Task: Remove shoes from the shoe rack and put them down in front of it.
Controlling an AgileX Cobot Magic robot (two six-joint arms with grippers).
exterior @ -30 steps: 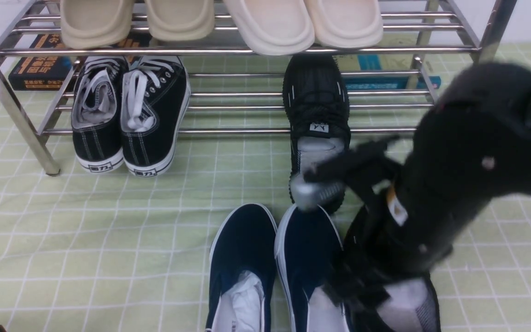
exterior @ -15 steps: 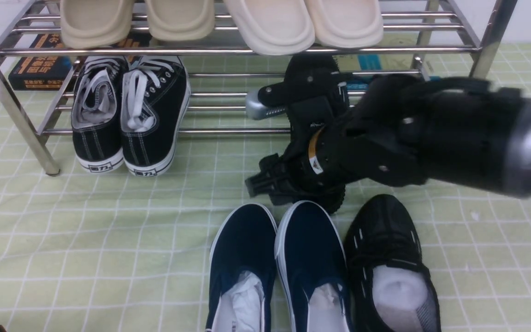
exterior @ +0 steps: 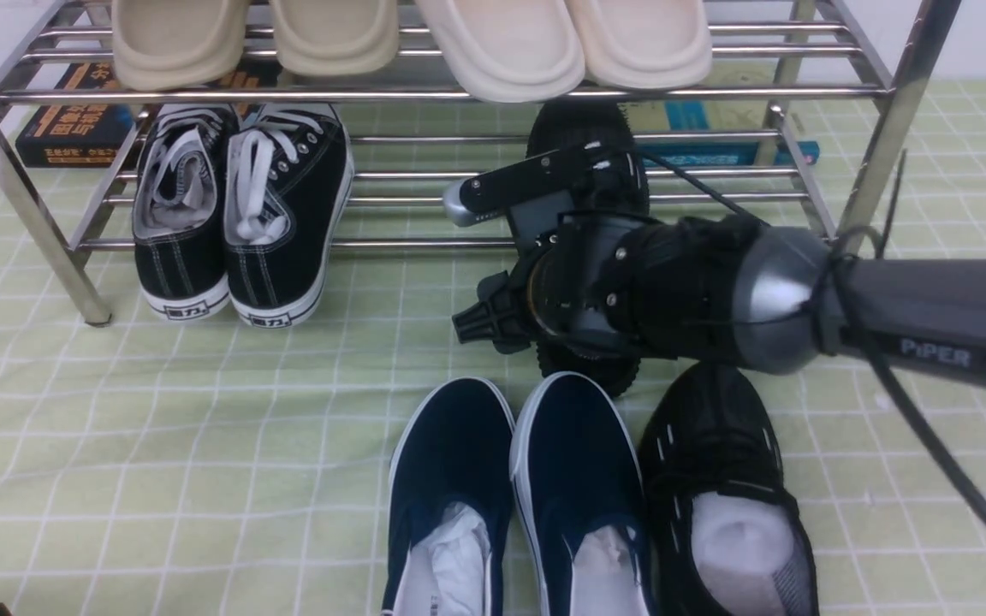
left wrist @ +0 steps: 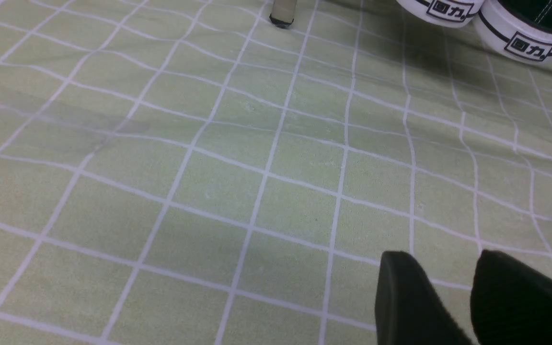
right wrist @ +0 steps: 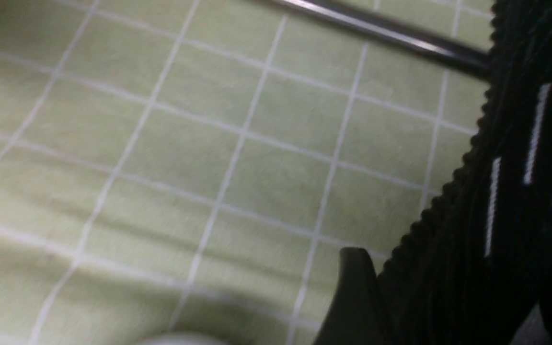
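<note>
Hazard: black knit lace-up shoe with white dashes (exterior: 583, 128) lies across the lower front bar of the chrome tube shoe rack (exterior: 424, 244), frame centre. The right gripper (exterior: 493, 261) has its jaws apart, straddling the shoe's side wall. A shallow bite may slip, or the sole may snag the bar. The left gripper (left wrist: 448, 268) has its jaws apart, empty.

We take this for a lab bench dressed up as a home entryway. A chrome shoe rack (exterior: 424, 244) stands on a wrinkled pale-green checked cloth (exterior: 159, 428). Beige slippers (exterior: 176, 38) and black canvas sneakers (exterior: 279, 214) sit on its shelves, and books (exterior: 74, 128) lie underneath. A robot arm (exterior: 938, 316) marked PIPER stretches across the scene.
</note>
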